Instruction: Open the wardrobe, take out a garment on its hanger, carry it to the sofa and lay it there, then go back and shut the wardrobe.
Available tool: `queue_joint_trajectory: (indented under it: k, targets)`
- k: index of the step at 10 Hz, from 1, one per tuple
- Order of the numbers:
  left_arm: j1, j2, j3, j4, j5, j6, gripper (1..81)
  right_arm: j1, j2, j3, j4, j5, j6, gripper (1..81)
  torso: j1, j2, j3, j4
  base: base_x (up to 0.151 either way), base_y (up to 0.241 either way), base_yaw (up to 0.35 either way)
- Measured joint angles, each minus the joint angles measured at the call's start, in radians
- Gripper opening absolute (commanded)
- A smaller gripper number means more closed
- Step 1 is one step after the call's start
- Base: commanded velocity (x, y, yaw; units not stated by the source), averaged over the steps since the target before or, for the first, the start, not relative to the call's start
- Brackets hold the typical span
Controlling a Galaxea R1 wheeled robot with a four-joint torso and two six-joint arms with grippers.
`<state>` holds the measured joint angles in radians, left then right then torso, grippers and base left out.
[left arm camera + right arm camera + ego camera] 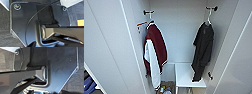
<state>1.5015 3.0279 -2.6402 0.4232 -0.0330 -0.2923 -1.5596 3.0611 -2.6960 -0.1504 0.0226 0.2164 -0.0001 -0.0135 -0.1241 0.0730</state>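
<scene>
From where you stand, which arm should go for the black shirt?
Probably the right: the black shirt hangs on its hanger at the wardrobe's right side, the dark red garment on the left.

Left wrist camera looks down past the robot's own dark plate [23, 23] and jointed bar [62, 31] onto dark grey carpet [5, 37]. A white edge [70, 2] and an orange patch [80, 22] sit beyond the plate.
</scene>
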Motion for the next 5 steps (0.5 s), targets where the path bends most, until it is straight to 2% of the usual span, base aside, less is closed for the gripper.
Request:
queue_joint_trajectory:
  k: [5]
  targets:
    - [0.000, 0.000, 0.000, 0.000, -0.001, 0.000, 81.1, 0.007, 0.000, 0.000, 0.000, 0.000, 0.001, 81.1, 0.000, 0.000, 0.000, 0.000, 0.097, 0.000, 0.000]
